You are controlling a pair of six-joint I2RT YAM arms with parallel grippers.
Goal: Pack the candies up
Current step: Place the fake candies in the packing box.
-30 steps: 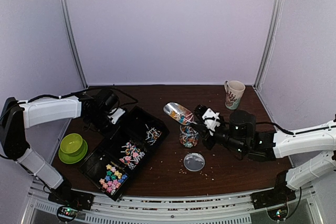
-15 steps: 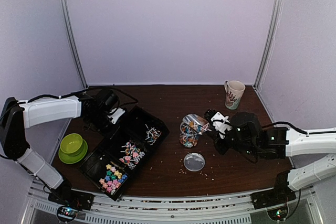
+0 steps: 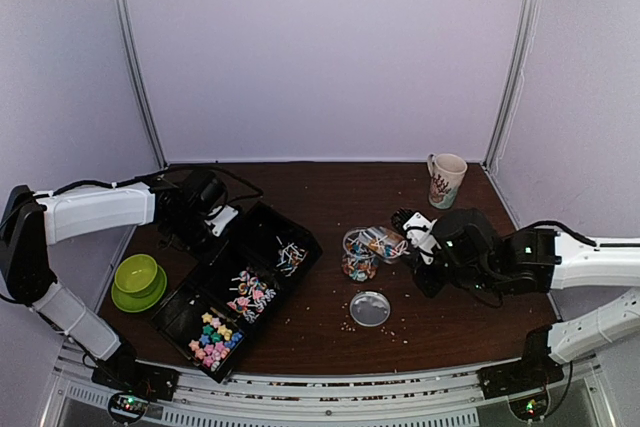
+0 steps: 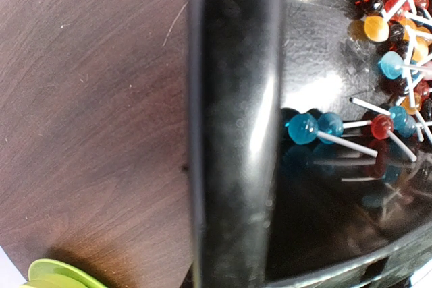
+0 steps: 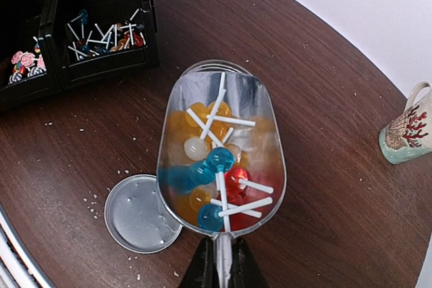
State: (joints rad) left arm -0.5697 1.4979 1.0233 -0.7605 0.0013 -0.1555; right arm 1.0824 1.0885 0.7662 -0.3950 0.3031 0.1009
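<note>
the lollipops (image 5: pixel 219 160) are coloured blue, red, yellow and white, on white sticks; the scoop (image 5: pixel 202 84) is clear. black is seen on the tray (image 4: pixel 233 126), lime green on the bowl (image 3: pixel 137 274), a red coral pattern on the cream mug (image 5: pixel 407 133).

The white-and-black left arm (image 3: pixel 95 209) rises from its base, bends at the far left and runs level toward the right. The left pincer (image 3: pixel 218 219) is closed and angled downward. The white-and-black right arm (image 3: pixel 590 265) folds at the right edge and reaches back leftward. The right pincer (image 5: pixel 221 271) is clamped on the thin handle of a clear plastic scoop (image 5: pixel 202 80), holding it roughly level.
</note>
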